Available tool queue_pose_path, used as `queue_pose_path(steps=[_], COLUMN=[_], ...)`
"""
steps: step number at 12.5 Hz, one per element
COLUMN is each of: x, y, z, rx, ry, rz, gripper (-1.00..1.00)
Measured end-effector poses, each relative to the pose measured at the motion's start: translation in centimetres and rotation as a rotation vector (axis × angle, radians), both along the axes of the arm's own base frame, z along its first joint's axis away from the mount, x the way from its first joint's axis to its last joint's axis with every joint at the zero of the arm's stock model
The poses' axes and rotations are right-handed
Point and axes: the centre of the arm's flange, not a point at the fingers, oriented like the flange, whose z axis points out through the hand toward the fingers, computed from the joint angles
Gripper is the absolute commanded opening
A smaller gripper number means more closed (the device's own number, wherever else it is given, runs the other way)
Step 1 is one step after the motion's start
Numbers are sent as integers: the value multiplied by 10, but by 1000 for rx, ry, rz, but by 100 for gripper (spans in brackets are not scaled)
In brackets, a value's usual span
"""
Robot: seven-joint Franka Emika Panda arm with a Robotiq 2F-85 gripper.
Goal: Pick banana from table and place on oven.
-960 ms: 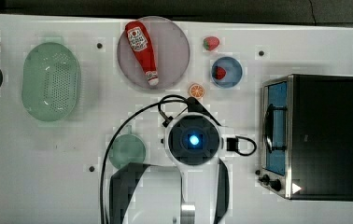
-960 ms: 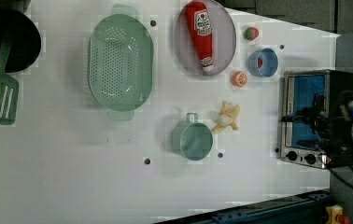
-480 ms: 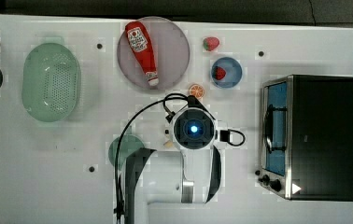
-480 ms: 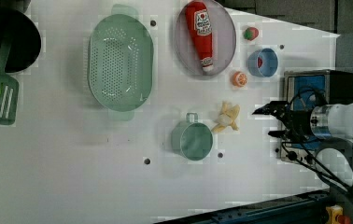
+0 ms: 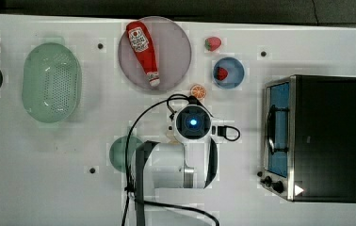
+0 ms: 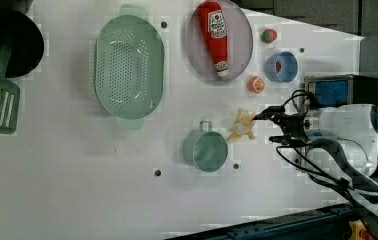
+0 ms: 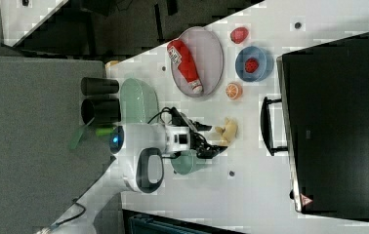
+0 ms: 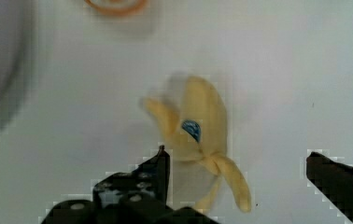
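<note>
Arm has come down from above — end effector [image 6: 272, 126] released, fingers spread, now just beside the banana [image 6: 242, 126] lying on the tabletop [image 6: 77, 175].

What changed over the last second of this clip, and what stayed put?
The arm came down almost straight from above until its open gripper sits just short of the banana, jaws spread wide, nothing grasped. The banana lies where it was, beside the green cup. The orange slice, ketchup bottle and colander have not moved.
</note>
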Motion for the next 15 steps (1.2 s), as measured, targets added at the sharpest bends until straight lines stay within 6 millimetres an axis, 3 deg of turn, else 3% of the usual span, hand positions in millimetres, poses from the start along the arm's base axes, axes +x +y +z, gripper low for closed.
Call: queue_pose_path(steps=[4, 5, 11, 15], x=[-7, -6, -8, -9], y=[-3, 0, 5, 5], z=[-36, -42, -52, -47], rx=[4, 1, 7, -3], ry=[9, 3, -22, -30], rz=[-10, 4, -4, 26], gripper=[100, 92, -47, -47])
